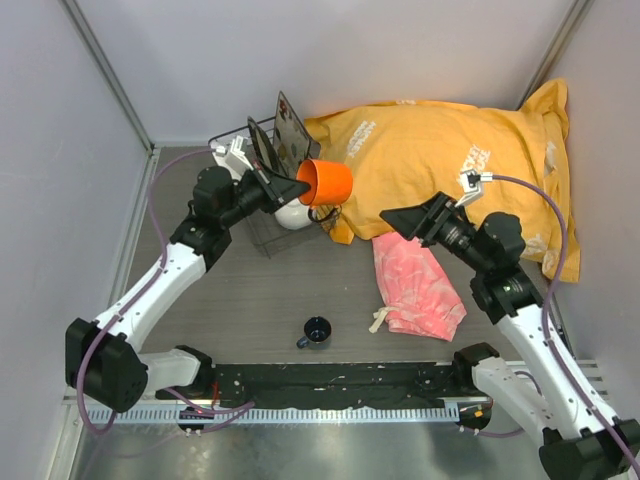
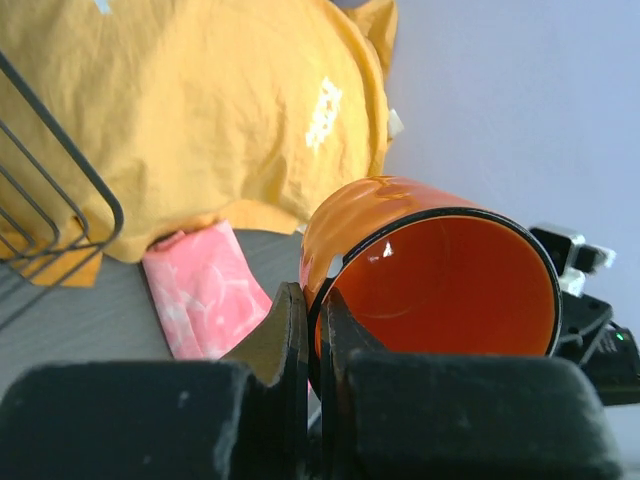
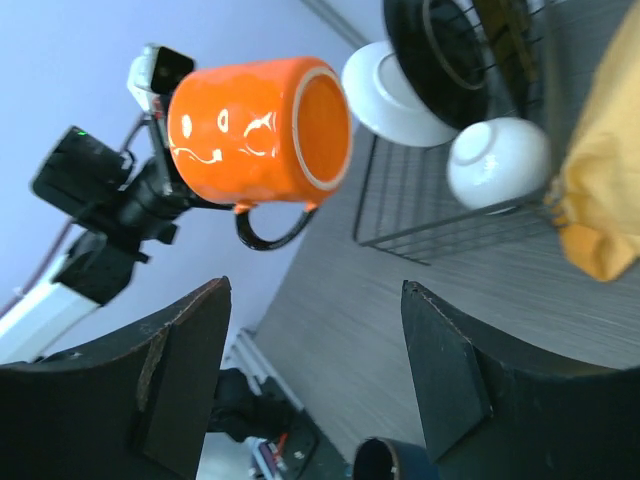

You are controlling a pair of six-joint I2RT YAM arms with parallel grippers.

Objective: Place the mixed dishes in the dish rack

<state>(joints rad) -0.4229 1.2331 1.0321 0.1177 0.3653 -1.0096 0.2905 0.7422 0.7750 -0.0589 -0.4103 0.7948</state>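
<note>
My left gripper (image 1: 298, 186) is shut on the rim of the orange mug (image 1: 327, 182), holding it on its side in the air at the right edge of the dish rack (image 1: 250, 232). In the left wrist view the fingers (image 2: 312, 305) pinch the mug's wall (image 2: 430, 270). In the rack stand the dark plates (image 1: 264, 148), the square dark tray (image 1: 293, 128) and the white bowl (image 1: 292, 215). The small dark-blue cup (image 1: 316, 331) stands on the table near the front. My right gripper (image 1: 408, 222) is open and empty, above the pink cloth; in its view (image 3: 315, 290) it faces the mug (image 3: 260, 130), the bowl (image 3: 498, 160) and the cup (image 3: 390, 465).
The big yellow bag (image 1: 450, 160) lies at the back right, touching the rack. The pink cloth (image 1: 415, 285) lies in front of it. Grey walls close in the table on the left, back and right.
</note>
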